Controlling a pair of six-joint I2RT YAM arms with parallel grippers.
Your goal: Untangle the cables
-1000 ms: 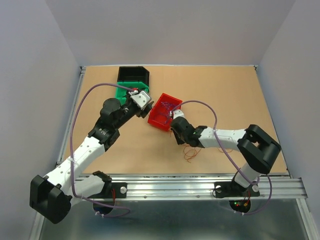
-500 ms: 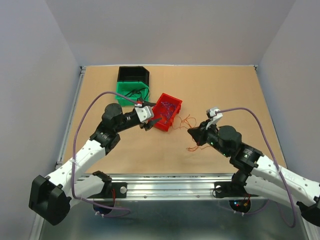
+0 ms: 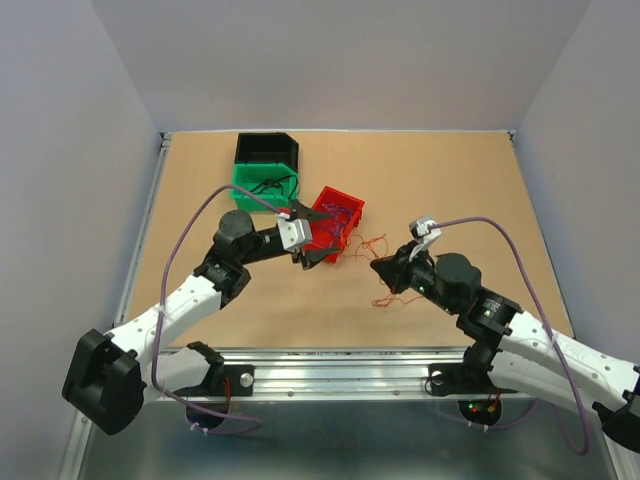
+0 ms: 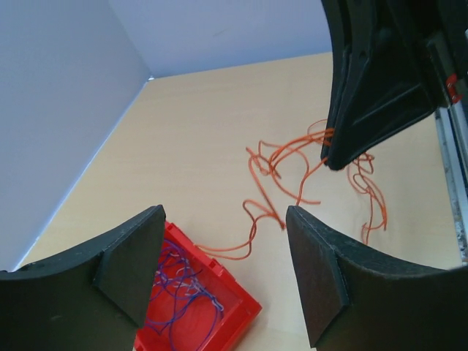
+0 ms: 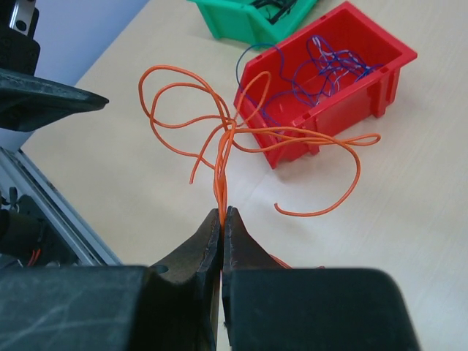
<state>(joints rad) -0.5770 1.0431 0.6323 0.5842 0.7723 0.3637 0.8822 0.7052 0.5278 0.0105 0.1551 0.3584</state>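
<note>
My right gripper (image 5: 221, 213) is shut on a bundle of thin orange cables (image 5: 227, 135), which loop up and out in front of it. In the top view this gripper (image 3: 378, 266) sits right of the red bin (image 3: 346, 204), with orange cables (image 3: 374, 243) hanging in the air from it. The red bin (image 5: 369, 80) holds tangled purple/blue cables (image 5: 322, 62). My left gripper (image 3: 321, 235) is open and empty over the red bin's near corner. In the left wrist view it (image 4: 223, 270) frames the bin's rim (image 4: 245, 303), purple cables (image 4: 183, 292) and orange cables (image 4: 278, 164).
A green bin (image 3: 262, 186) with black cables (image 5: 276, 7) stands left of the red bin, and a black bin (image 3: 266, 150) behind it. More orange cable (image 3: 385, 298) lies under my right arm. The metal rail (image 3: 400, 375) runs along the near edge.
My right gripper has risen, lifting orange cables up off the table. My left gripper has swung from the green bin to the red bin's near corner.
</note>
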